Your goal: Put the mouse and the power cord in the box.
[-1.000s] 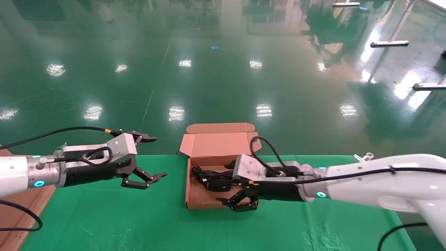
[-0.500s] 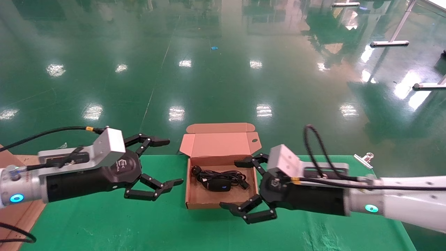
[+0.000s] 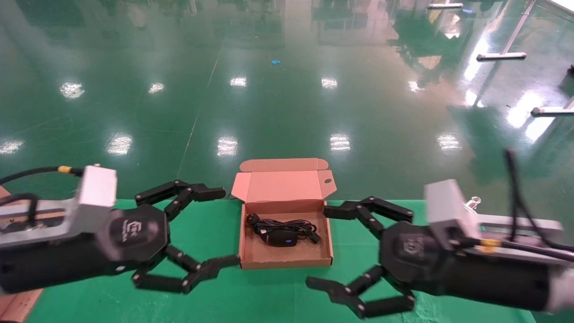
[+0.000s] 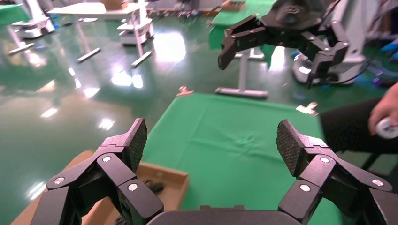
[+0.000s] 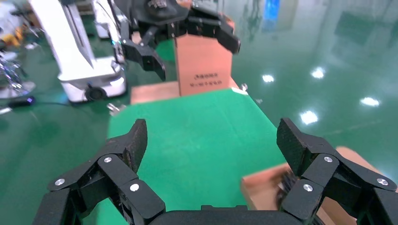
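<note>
Centre frame, the mouse point(image 3: 281, 238) and power cord point(image 3: 287, 225) lie, seemingly tangled, in the box point(image 3: 287, 260); left gripper point(image 3: 215, 226) and right gripper point(image 3: 329, 246) flank it, both released.

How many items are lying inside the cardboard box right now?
2. The mouse lies mid-box; the power cord sits coiled just behind it, touching. Anything beneath them would be hidden.

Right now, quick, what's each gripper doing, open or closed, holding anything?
Left gripper: open, holding nothing, left of the box.
Right gripper: open, holding nothing, right of the box.
</note>
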{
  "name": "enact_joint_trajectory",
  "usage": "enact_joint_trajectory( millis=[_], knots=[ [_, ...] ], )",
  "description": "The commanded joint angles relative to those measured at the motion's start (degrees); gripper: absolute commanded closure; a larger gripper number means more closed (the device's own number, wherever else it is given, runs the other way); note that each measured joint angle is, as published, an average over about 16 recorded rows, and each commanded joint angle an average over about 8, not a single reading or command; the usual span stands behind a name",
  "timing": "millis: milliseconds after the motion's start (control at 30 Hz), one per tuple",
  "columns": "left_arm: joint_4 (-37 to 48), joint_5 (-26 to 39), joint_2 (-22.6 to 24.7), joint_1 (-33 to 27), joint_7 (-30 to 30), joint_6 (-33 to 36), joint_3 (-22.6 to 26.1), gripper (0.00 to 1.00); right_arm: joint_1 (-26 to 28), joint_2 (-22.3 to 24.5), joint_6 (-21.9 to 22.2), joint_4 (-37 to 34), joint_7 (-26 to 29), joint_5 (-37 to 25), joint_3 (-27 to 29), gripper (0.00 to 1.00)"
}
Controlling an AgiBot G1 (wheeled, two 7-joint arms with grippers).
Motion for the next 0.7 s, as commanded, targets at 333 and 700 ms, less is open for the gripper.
enact_joint_trajectory(
  millis=[333,700],
  knots=[
    [-9.0,-4.4,-3.3,6.0,-7.9,6.3,-8.0,0.00,-5.2,7.1,-6.6,7.4,4.0,7.7,7.6,0.00],
    [-12.3,-6.1,-4.5,8.2,-10.2,8.5,-11.0,0.00,-6.1,8.3,-7.7,8.6,4.4,9.2,8.9,0.00]
  ],
)
